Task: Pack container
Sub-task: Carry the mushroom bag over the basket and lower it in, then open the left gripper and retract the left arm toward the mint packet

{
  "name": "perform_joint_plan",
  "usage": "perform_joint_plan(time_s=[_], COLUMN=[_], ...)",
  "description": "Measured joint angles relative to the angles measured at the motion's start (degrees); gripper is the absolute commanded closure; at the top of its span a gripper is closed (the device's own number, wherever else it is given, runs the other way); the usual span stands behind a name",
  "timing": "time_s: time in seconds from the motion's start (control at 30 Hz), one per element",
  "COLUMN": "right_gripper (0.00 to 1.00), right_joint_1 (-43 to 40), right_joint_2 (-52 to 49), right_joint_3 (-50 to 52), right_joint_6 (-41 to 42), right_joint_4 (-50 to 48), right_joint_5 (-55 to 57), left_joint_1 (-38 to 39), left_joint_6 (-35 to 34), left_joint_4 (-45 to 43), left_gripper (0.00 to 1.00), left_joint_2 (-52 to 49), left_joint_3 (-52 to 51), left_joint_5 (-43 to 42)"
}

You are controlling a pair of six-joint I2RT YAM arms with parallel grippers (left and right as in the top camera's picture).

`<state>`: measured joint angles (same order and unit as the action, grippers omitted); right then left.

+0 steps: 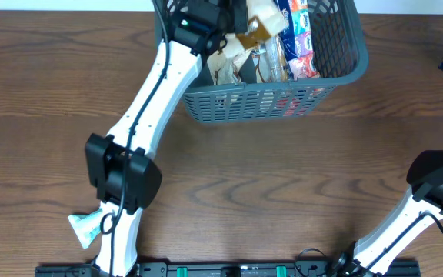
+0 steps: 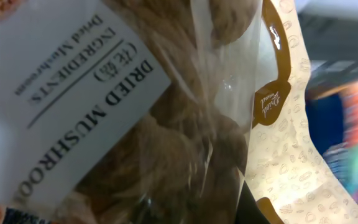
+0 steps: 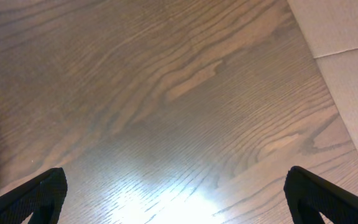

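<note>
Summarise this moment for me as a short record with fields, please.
container: dark grey-blue, at the far side of the table, holding several snack packets
left gripper: over the container, shut, apparently on the dried mushroom bag
right gripper: open, empty, above bare table
outside container: one white-green packet on the table beside the left arm's base

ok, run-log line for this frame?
left gripper shut over container, dried mushroom packet fills wrist view | right gripper open over table | green-white packet lying on table
</note>
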<state>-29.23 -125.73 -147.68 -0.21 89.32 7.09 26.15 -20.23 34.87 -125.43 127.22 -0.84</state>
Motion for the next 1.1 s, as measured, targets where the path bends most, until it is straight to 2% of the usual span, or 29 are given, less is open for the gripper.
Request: perform_joint_plan(time_s=[0.07, 0.13, 0.17, 0.23, 0.27, 0.33, 0.8, 0.97, 1.1], right_gripper=[0.01, 0.01, 0.01, 0.01, 0.01, 0.01, 0.01, 0.01, 0.01], right_joint_1=[0.0, 0.0, 0.0, 0.0, 0.0, 0.0, 0.0, 0.0, 0.0], right_joint_2=[0.0, 0.0, 0.0, 0.0, 0.0, 0.0, 0.0, 0.0, 0.0], right_joint_3=[0.0, 0.0, 0.0, 0.0, 0.0, 0.0, 0.0, 0.0, 0.0], right_joint_6=[0.0, 0.0, 0.0, 0.0, 0.0, 0.0, 0.0, 0.0, 0.0], right_joint_4=[0.0, 0.0, 0.0, 0.0, 0.0, 0.0, 0.0, 0.0, 0.0], right_joint_5=[0.0, 0.0, 0.0, 0.0, 0.0, 0.0, 0.0, 0.0, 0.0], left_joint_1=[0.0, 0.0, 0.0, 0.1, 0.1, 0.1, 0.1, 0.1, 0.1], left_joint_6=[0.6, 1.1, 1.6, 2.6, 2.7, 3.7, 9.7, 11.7, 12.8], left_joint_4=[1.3, 2.6, 3.1, 3.9, 3.9, 3.8, 4.6, 8.0, 14.2], left_gripper=[0.93, 0.82, 0.7, 0.35, 0.24, 0.11, 0.09, 0.09, 0.09], left_joint_2=[-1.6, -2.8, -3.0, -3.2, -3.2, -3.2, -0.5, 7.6, 16.7], left_joint_3=[0.0, 0.0, 0.0, 0.0, 0.0, 0.0, 0.0, 0.0, 0.0], left_joint_5=[0.0, 0.0, 0.0, 0.0, 0.0, 0.0, 2.8, 3.5, 3.9])
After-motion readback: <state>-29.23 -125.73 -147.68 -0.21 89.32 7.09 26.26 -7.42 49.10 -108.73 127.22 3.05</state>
